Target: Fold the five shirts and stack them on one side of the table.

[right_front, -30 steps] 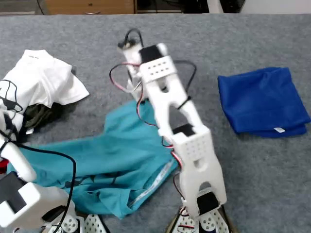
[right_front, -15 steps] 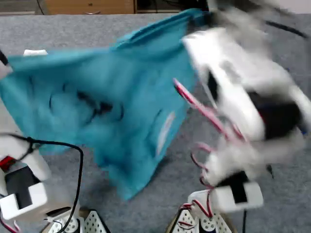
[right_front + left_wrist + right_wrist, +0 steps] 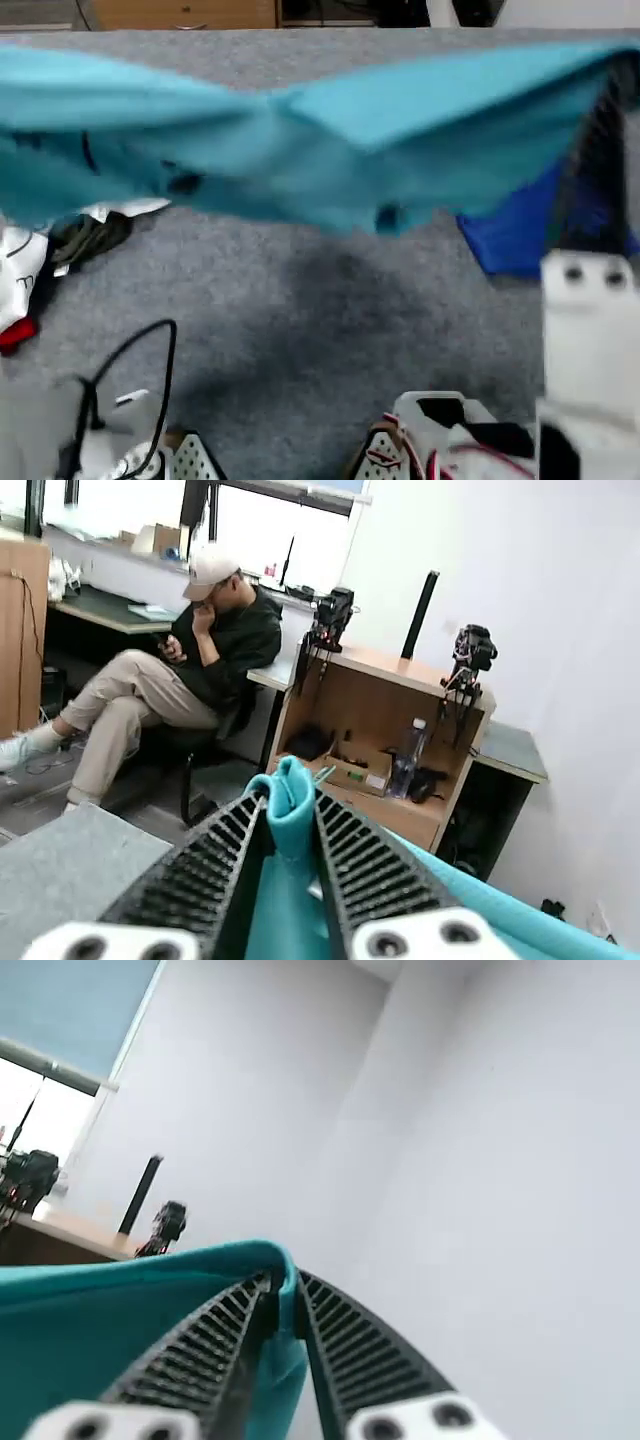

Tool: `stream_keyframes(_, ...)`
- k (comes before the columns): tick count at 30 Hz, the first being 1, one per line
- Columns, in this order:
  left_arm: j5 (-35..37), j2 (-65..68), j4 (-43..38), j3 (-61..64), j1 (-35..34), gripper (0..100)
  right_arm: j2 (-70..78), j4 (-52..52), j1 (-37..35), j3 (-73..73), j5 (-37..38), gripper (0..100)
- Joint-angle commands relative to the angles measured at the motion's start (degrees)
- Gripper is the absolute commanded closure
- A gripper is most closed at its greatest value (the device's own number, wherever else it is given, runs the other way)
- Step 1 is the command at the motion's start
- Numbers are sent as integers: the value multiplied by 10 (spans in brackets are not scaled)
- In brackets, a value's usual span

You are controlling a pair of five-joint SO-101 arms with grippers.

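Note:
A teal shirt [image 3: 330,130] hangs stretched wide in the air, high above the table and close to the high camera. My left gripper [image 3: 291,802] is shut on one bunched corner of the teal shirt [image 3: 292,815]. My right gripper [image 3: 282,1288] is shut on another edge of the teal shirt [image 3: 120,1310]. The right arm [image 3: 590,320] rises at the right of the high view. A folded blue shirt [image 3: 510,240] lies on the table's right side, partly hidden by the teal cloth. A white shirt [image 3: 22,275] lies at the left.
A dark garment [image 3: 90,235] and a red item [image 3: 15,335] lie by the white shirt at the left. The grey table [image 3: 330,330] stretches bare in the middle. A black cable [image 3: 130,370] loops near the left arm's base.
Both arms have lifted the teal shirt off the table and swung it up into the air, spreading it wide across the view. The right arm has moved to the right.

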Motion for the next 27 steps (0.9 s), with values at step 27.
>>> stream_keyframes(27,-13,-462,-459,1175,146,981,-11,-282,-42,525,110,997)
